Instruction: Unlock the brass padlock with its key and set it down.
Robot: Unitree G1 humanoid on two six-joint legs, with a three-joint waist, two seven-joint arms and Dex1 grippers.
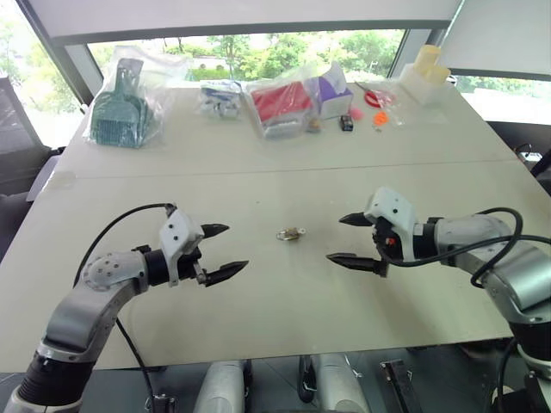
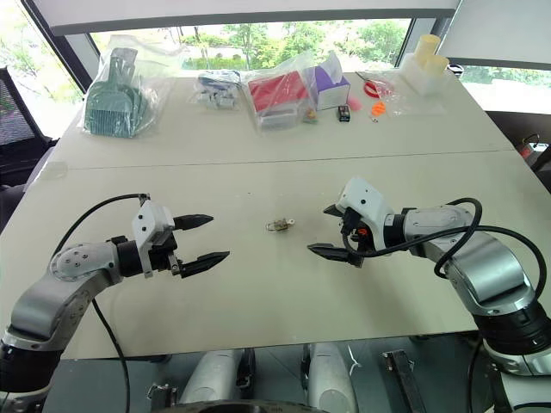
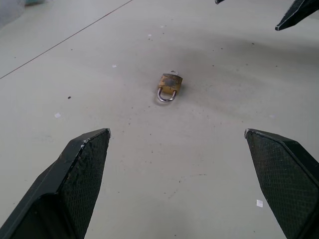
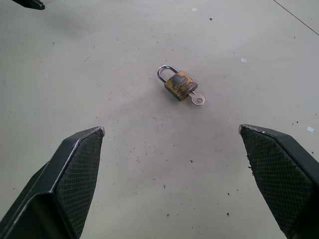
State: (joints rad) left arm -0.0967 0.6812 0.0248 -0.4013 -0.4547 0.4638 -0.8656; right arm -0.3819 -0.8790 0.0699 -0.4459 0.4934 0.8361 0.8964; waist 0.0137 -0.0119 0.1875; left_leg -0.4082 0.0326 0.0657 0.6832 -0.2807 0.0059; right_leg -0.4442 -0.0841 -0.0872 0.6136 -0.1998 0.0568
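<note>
Brass padlock, key inserted, lies between both wide-spread, empty jaws.

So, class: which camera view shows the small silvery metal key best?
The right wrist view: the small silvery metal key sticks out of the brass padlock, its round head plain against the pale table. In the left wrist view the padlock body hides nearly all of it. In both eye views it is too tiny to make out.
</note>
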